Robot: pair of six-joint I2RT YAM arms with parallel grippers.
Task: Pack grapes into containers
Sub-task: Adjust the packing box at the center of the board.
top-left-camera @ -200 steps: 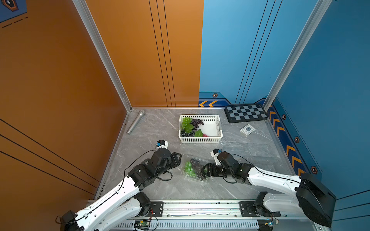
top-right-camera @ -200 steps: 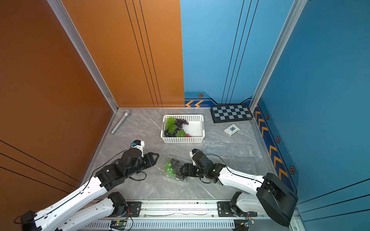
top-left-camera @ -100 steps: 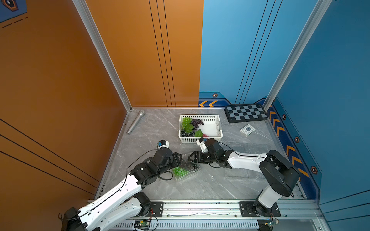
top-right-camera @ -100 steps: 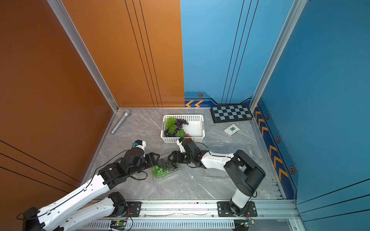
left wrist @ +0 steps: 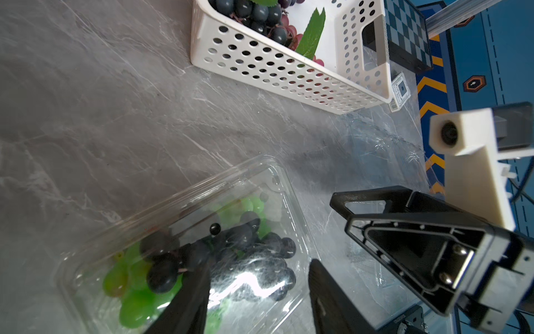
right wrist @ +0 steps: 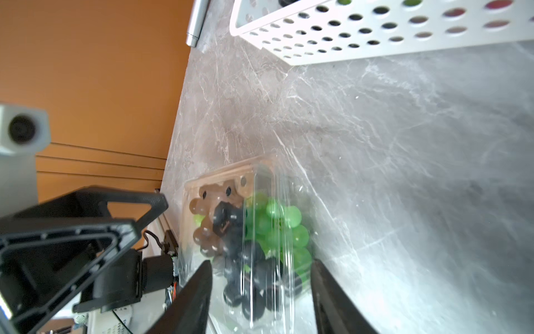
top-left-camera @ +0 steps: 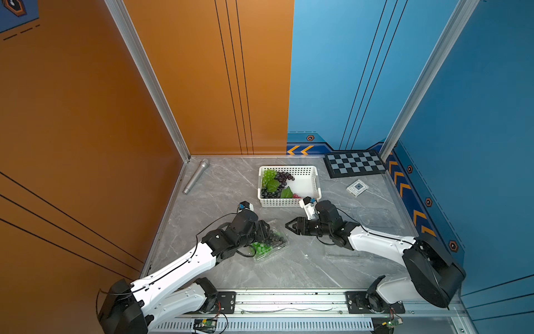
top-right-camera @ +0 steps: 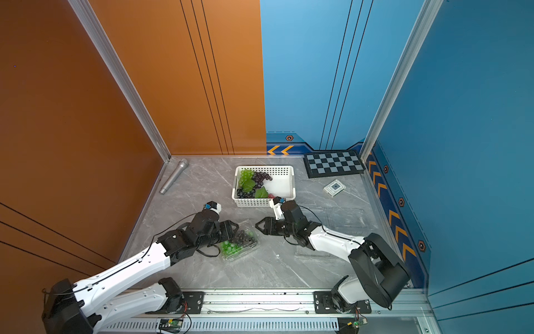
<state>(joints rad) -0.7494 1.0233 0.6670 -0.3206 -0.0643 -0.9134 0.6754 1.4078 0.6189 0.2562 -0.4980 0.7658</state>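
A clear container (top-left-camera: 271, 245) (top-right-camera: 240, 245) lies on the table with its lid down, green and dark grapes (left wrist: 161, 271) (right wrist: 260, 231) inside. My left gripper (top-left-camera: 268, 231) (left wrist: 260, 261) is open, its jaws above the container. My right gripper (top-left-camera: 289, 226) (right wrist: 260, 261) is open, low over the table just off the container's right end. More grapes (top-left-camera: 274, 185) (top-right-camera: 250, 182) with leaves lie in the white basket (top-left-camera: 289, 168) (top-right-camera: 264, 168).
Empty clear containers (top-left-camera: 378, 219) (top-left-camera: 342, 254) lie faintly visible under and beside the right arm. A silver microphone (top-left-camera: 196, 176) lies by the left wall. A checkerboard (top-left-camera: 354, 167) and a small square tag (top-left-camera: 357, 187) sit at the back right.
The container has slid left, under my left gripper. My right gripper, a second ago at the container's right end, has come off it and now sits a little farther back.
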